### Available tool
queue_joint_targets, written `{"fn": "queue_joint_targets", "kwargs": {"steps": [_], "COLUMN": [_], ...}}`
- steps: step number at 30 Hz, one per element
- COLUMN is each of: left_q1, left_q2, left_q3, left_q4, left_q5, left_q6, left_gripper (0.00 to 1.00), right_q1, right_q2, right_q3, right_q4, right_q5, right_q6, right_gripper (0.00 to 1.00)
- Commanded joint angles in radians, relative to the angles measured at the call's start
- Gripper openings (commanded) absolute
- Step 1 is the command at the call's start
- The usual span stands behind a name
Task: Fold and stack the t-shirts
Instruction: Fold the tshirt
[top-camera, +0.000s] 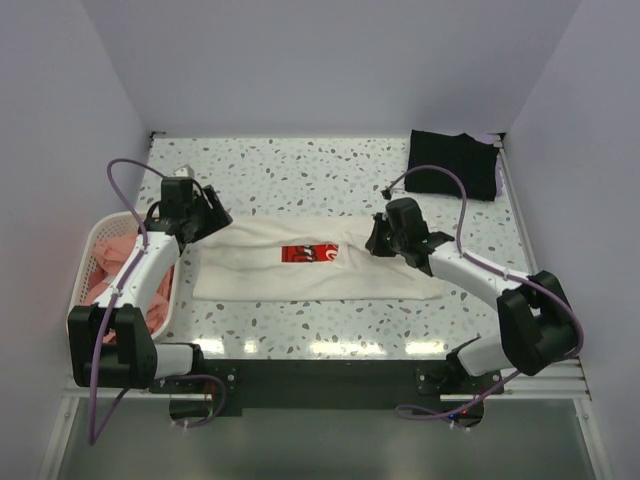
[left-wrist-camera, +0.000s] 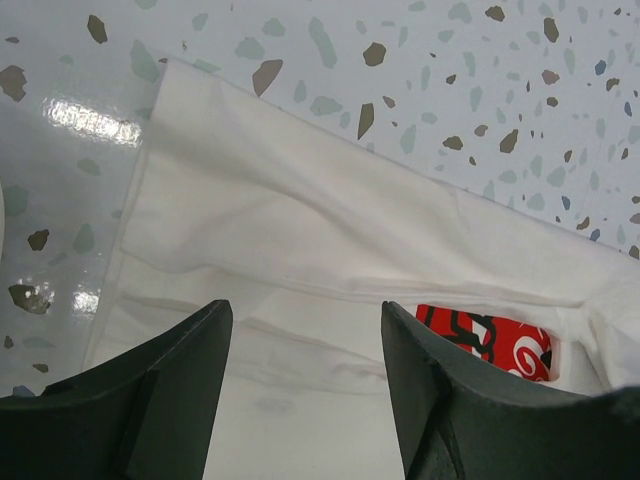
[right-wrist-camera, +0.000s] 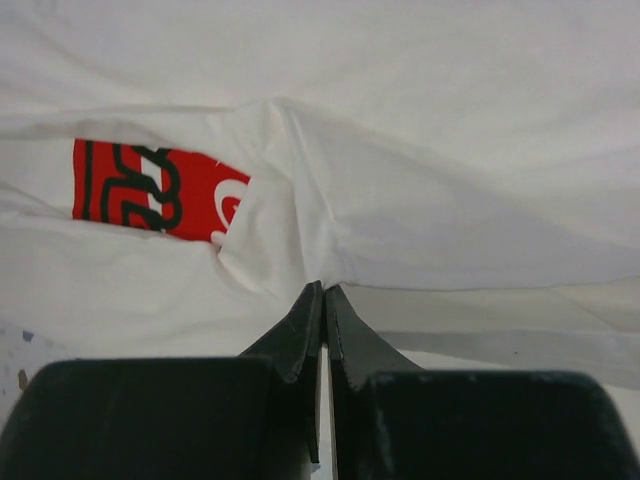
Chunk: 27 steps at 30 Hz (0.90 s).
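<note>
The white shirt (top-camera: 300, 275) lay mid-table (top-camera: 300, 180), folded into a long band with its red print (top-camera: 308, 254) half covered; by my reckoning it needed further folds. The black shirt (top-camera: 452, 163) sat folded at the far right corner, apparently done. The left gripper (left-wrist-camera: 305, 320) hung released over the band's left end. The right gripper (right-wrist-camera: 322, 290) was clenched at a cloth flap, pinching the cloth. The basket (top-camera: 88, 245) at left held pink shirts (top-camera: 110, 270), seemingly unfolded.
</note>
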<state>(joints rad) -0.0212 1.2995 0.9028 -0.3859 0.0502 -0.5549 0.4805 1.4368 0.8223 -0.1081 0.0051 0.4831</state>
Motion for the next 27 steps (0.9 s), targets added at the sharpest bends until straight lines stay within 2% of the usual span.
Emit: {"fn": "queue_joint_targets", "kwargs": {"steps": [1, 12, 21, 27], "left_q1": [0.000, -0.002, -0.003, -0.008], "left_q2": [0.001, 0.011, 0.020, 0.026], "left_q3": [-0.001, -0.002, -0.005, -0.007], "left_q4": [0.024, 0.025, 0.028, 0.028], "left_q5": [0.023, 0.037, 0.039, 0.039], "left_q6": [0.026, 0.027, 0.026, 0.024], "left_gripper": [0.66, 0.66, 0.66, 0.65], "right_q1": [0.070, 0.184, 0.224, 0.237], "right_q2": [-0.077, -0.194, -0.251, -0.242], "right_q3": [-0.054, -0.149, -0.258, -0.258], "right_q4": [0.022, -0.013, 0.027, 0.059], "right_q5": [0.025, 0.084, 0.058, 0.045], "right_q6": [0.066, 0.112, 0.152, 0.164], "right_gripper": [0.02, 0.02, 0.03, 0.05]}}
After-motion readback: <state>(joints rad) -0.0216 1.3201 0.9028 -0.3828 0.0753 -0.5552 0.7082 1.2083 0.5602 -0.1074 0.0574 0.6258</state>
